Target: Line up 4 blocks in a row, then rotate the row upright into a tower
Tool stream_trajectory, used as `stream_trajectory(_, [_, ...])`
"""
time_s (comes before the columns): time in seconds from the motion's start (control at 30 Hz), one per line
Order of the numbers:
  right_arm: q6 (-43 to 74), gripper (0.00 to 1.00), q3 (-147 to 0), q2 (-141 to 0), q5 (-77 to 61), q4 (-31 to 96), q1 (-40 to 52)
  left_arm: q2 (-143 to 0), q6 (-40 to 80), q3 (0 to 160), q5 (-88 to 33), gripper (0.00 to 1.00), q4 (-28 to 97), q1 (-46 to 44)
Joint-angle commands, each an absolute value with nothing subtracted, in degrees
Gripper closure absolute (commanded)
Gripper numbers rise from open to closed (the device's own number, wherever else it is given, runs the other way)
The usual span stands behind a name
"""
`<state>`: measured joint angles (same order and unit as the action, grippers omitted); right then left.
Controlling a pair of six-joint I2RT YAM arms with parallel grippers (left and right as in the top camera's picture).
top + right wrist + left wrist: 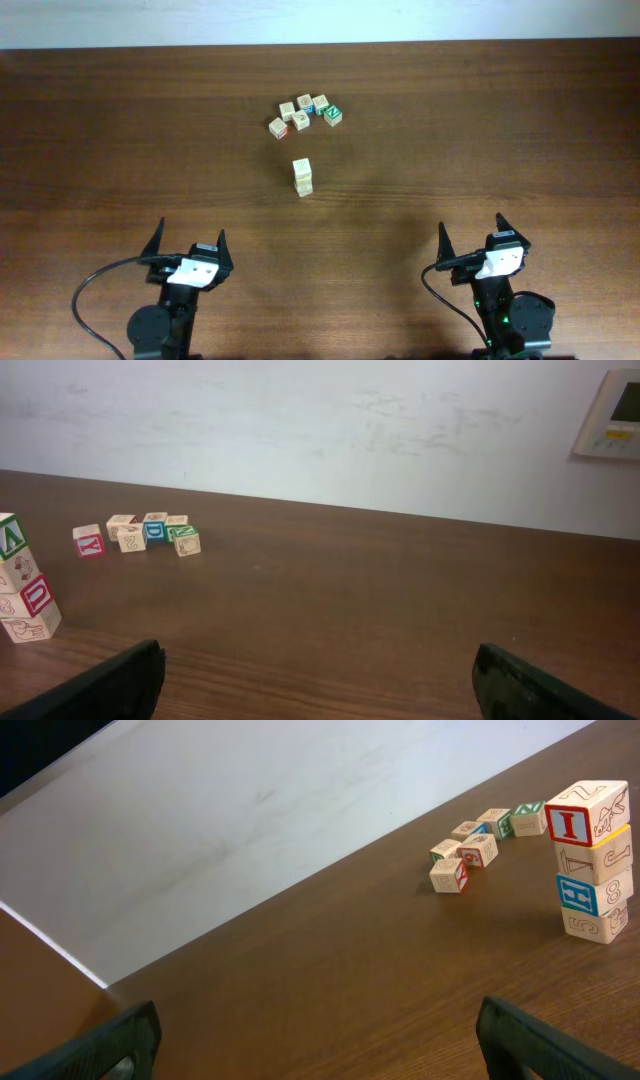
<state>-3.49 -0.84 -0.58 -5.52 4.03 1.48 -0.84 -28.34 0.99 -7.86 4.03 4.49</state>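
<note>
Overhead, the four blocks [302, 177] stand as one upright stack close to the middle of the surface [500, 130], touching nothing else.

The left wrist view has the stack at 3 o'clock in its frame. A red-lettered I block [588, 818] is on top, a mostly plain tan block [598, 857] under it, a blue-faced H block [588, 892] third (its letter appears to lie on its side), and a bottom block [600, 922] with a brown outlined figure. The cubes are not squared to one another; each is turned a little against its neighbour. In the right wrist view the same stack sits at 9 o'clock, partly cut off by the frame edge, with a green letter on its top cube and a red one lower down.

At 12 o'clock from the stack, near but apart, lies a cluster of six loose blocks [305, 112], with the green-N cube [332, 116] at its 3 o'clock end.

The left fingers [110, 1045] are at 8 o'clock from the stack and well apart from it. They are spread wide with nothing between them. The right fingers [545, 685] are at 4 o'clock, likewise well apart, spread wide and holding nothing. A black cable [85, 290] loops beside the left arm.

Beyond the far edge of the surface rises a white wall [300, 420], with a pale panel [610, 415] at 2 o'clock in the right wrist view.
</note>
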Motion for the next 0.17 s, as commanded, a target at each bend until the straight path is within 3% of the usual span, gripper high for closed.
stream_trajectory(0.0, [-3.9,0.02,-0.3,-0.2,-5.8,4.1,1.1,-0.3,-29.2,0.5,-7.5,0.01,3.9,4.8])
stream_trajectory(0.13, [-3.9,0.02,-0.3,-0.2,-5.8,4.1,1.1,-0.3,-29.2,0.5,-7.5,0.01,3.9,4.8])
